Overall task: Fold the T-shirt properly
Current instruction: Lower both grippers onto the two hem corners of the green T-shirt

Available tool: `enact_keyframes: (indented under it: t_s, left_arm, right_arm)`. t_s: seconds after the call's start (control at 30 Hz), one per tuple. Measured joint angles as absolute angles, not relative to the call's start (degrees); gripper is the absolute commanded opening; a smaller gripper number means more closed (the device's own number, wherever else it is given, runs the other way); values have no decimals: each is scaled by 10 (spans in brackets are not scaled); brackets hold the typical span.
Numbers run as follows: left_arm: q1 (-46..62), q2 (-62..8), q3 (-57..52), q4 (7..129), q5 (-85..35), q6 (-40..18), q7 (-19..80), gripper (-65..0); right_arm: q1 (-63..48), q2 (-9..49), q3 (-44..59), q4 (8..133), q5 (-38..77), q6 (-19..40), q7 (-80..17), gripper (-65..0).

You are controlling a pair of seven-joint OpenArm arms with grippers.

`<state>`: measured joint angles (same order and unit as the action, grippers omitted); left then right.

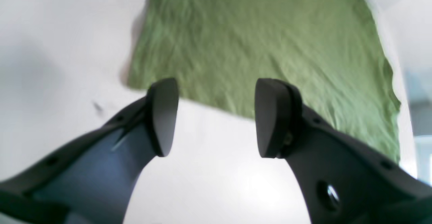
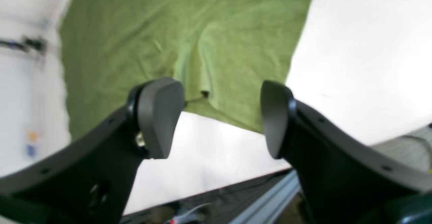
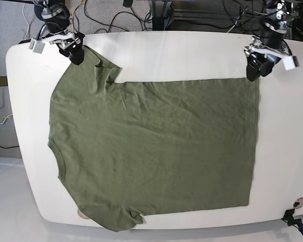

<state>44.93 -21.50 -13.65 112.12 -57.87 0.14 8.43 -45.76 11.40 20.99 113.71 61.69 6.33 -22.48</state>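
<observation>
Right now both grippers stand with their jaws apart and nothing between them. Seen from the left wrist camera, the left gripper (image 1: 212, 117) hangs over bare white table (image 1: 209, 183), its two dark pads parted, and the olive-green T-shirt (image 1: 256, 45) begins just ahead of the fingertips: a straight edge of the cloth runs across the gap between the pads, with a corner of the shirt a little ahead of the pad on the picture's left. From the right wrist camera the right gripper (image 2: 221, 117) is likewise spread and empty. The shirt's edge crosses just beyond its pads, and a fold or seam ridge runs up the cloth ahead of the pad on the picture's left. A small dark speck sits on the edge near that pad; the blur makes it hard to say what it is, perhaps a loose thread.

The base view shows the T-shirt lying flat and unfolded on the white table, neck opening toward that picture's left and the hem toward its right. One sleeve lies directly under and ahead of the right gripper (image 3: 74, 52); the other sleeve lies at the far side of the table from both arms, reaching the table's edge. The left gripper (image 3: 254, 68) sits right at the hem corner nearest it. Cables trail behind both arms beyond the table.
</observation>
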Motion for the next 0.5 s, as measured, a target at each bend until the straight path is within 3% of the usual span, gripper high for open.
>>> enact_keyframes:
  t_s: [0.1, 0.2, 0.5]
  left_arm:
    - [437, -218, -163, 1114, -602, 11, 147, -311]
    - [422, -213, -176, 1114, -605, 3, 200, -311]
    - [397, -213, -210, 1059, -663, 6, 275, -311]
  right_arm:
    - [-425, 108, 252, 1111, 653, 69, -334, -265]
    - [-401, 107, 281, 1082, 659, 63, -384, -265]
    - [-385, 87, 282, 1007, 675, 72, -392, -265]
